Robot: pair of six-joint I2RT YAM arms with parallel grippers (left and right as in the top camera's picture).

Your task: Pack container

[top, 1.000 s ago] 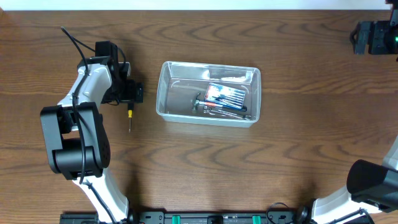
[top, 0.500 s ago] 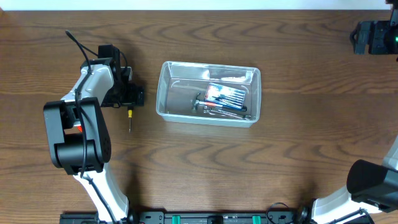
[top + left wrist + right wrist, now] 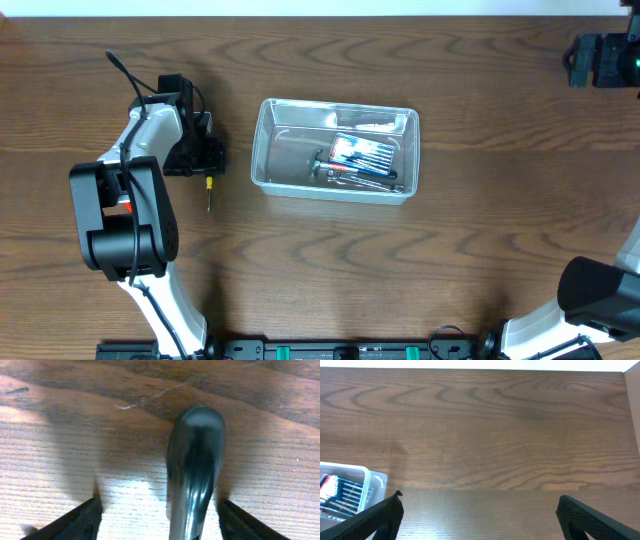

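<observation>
The clear plastic container (image 3: 262, 150) stands mid-table and holds a red-and-blue tool pack (image 3: 362, 152) and dark hand tools (image 3: 350, 176). Its corner shows in the right wrist view (image 3: 370, 474). A screwdriver (image 3: 209, 186) with a yellow collar and thin shaft lies left of the container. My left gripper (image 3: 205, 155) is open over its handle end. In the left wrist view the glossy dark handle (image 3: 195, 460) lies between the spread fingers (image 3: 82, 522), nearer the right one, untouched. My right gripper (image 3: 600, 60) is open and empty at the far right back corner.
The wooden table (image 3: 480, 250) stretches around the container. The right wrist view shows bare wood ahead of my right gripper (image 3: 480, 510) and the table's back edge. The left arm's base (image 3: 232, 349) stands at the front left.
My left gripper has shifted slightly toward the front and settled over the screwdriver's handle. The screwdriver, container and right arm have not moved.
</observation>
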